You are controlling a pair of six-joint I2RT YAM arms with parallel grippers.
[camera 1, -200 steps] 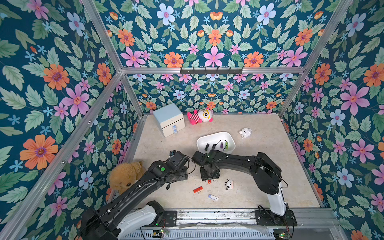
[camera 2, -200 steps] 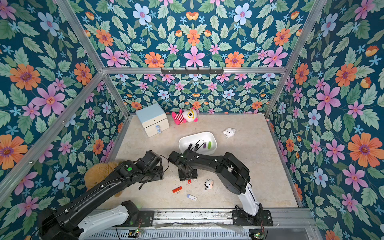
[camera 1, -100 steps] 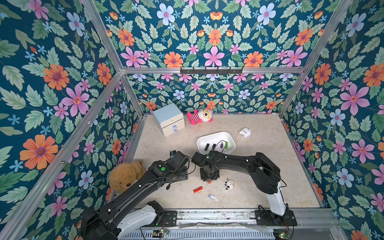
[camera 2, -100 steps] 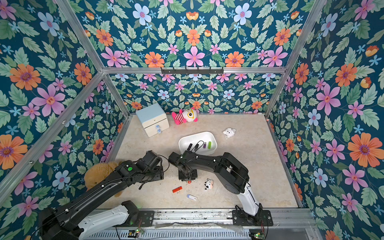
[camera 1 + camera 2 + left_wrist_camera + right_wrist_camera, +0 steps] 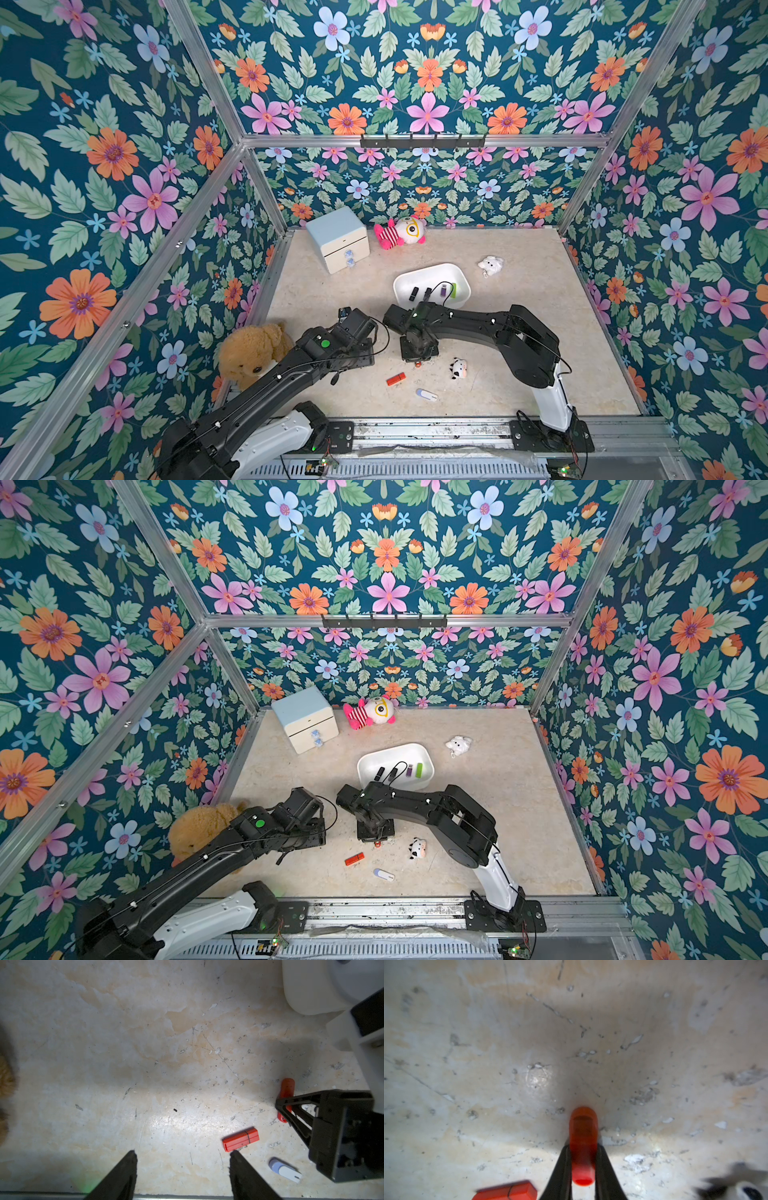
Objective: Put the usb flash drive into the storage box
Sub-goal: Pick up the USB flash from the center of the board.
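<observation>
Closing in the last second, the right gripper (image 5: 582, 1147) now pinches the orange flash drive (image 5: 583, 1126) across its narrow sides on the table (image 5: 104, 1053), probably ready for lifting. Beyond that gripper sits the storage box (image 5: 432, 269), holding 4 drives (image 5: 409, 771). Beside it, the left gripper (image 5: 182, 1154) hovers spread, keeping clear.

right claw (image 5: 583, 1148) narrowed from open, now pinching the orange usb flash drive (image 5: 583, 1124), seemingly by its sides

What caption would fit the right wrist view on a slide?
Right gripper shut on a rounded orange flash drive over the scuffed beige tabletop, a red rectangular flash drive nearby.
</observation>
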